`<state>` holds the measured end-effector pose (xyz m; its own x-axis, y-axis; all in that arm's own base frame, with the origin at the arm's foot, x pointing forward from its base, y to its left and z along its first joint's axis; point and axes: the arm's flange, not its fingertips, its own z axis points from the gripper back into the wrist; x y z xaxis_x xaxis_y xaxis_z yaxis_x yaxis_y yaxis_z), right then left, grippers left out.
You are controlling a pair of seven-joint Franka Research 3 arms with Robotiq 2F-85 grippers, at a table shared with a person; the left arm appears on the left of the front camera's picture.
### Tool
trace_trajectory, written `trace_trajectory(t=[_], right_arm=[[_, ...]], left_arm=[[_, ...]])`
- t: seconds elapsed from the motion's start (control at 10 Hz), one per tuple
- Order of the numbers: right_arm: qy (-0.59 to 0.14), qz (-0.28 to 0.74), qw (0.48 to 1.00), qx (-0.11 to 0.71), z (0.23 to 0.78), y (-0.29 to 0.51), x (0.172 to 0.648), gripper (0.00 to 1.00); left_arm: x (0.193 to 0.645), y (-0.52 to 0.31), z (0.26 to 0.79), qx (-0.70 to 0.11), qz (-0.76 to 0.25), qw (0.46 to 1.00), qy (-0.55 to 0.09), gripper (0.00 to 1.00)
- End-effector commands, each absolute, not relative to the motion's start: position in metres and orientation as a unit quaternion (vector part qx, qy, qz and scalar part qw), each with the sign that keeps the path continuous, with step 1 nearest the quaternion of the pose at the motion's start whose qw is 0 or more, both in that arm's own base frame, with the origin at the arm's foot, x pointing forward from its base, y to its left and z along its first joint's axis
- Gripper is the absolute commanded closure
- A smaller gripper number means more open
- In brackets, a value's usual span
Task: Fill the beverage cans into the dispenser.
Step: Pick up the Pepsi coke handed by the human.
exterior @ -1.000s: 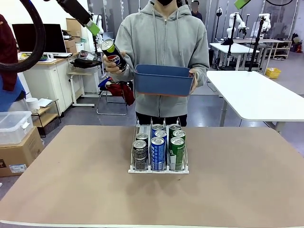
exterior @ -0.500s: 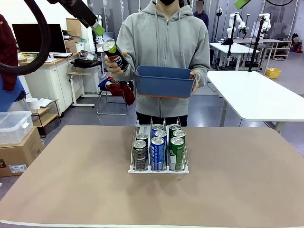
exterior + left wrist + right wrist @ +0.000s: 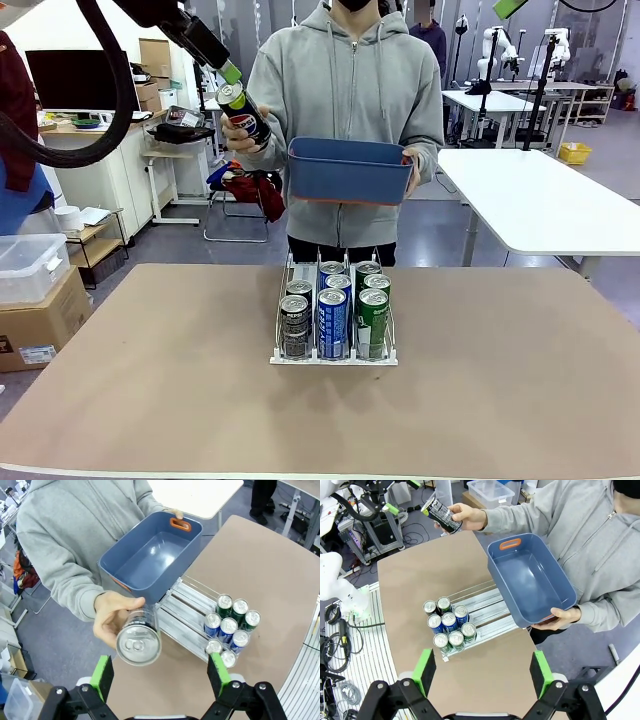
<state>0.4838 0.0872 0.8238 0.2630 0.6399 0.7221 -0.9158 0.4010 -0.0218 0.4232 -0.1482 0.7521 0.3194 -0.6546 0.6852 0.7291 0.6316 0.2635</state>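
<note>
left wrist view | left fingers (image 3: 102,676) spread wide short of offered can (image 3: 138,642), not touching | right fingers (image 3: 540,672) wide, empty

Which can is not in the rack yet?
The dark can in the person's hand, held up beside the blue bin. All the other cans stand in the dispenser on the table.
</note>
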Motion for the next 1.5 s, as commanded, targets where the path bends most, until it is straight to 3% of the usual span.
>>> trace_trajectory(t=[0.0, 1.4], right_arm=[[-0.336, 0.506, 0.767, 0.207, 0.826, 0.086, 0.484, 0.00], [-0.336, 0.506, 0.767, 0.207, 0.826, 0.086, 0.484, 0.00]], left_arm=[[0.435, -0.147, 0.745, -0.027, -0.424, 0.810, -0.404, 0.00], [0.465, -0.163, 0.719, -0.053, -0.410, 0.818, -0.399, 0.00]])
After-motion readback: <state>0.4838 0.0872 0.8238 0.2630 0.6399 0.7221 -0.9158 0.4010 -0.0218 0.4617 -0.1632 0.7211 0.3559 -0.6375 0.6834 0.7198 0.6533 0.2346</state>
